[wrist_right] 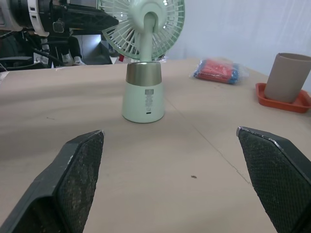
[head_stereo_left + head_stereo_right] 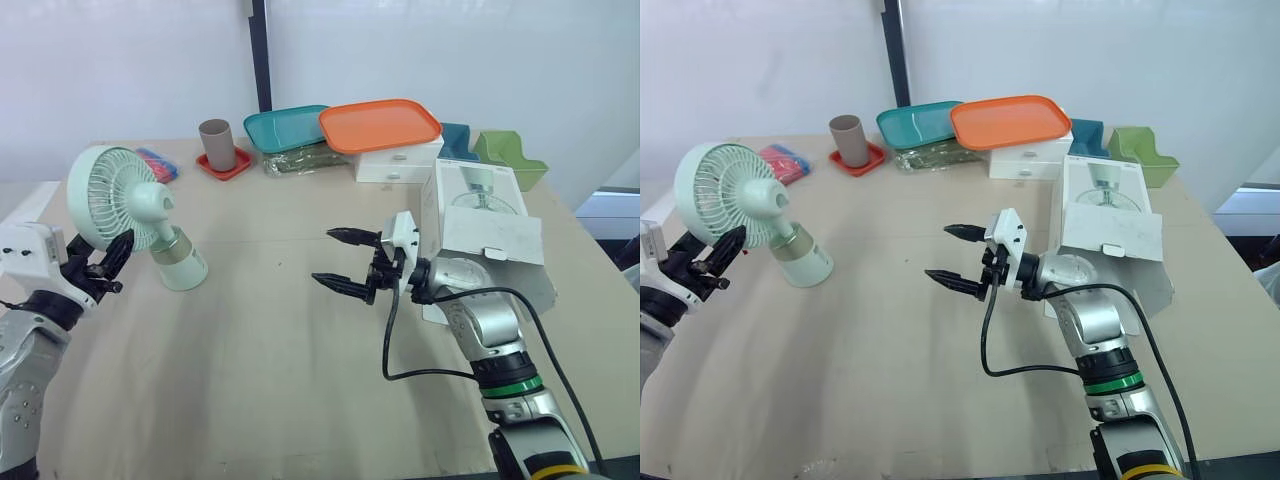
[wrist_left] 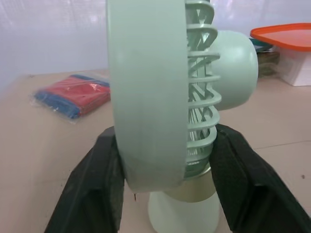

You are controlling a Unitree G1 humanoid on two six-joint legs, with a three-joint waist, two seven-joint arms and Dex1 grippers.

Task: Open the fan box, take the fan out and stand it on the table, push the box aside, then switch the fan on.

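Note:
The pale green fan stands upright on its round base at the left of the table. My left gripper is shut on the lower edge of the fan's head; in the left wrist view its black fingers press the cage from both sides. The white fan box lies at the right with its flap hanging open. My right gripper hovers open just left of the box, pointing toward the fan, with nothing between its fingers.
Along the back stand a brown cup on a red coaster, a teal tray, an orange tray on a white drawer unit, and green bins. A red-and-blue packet lies behind the fan.

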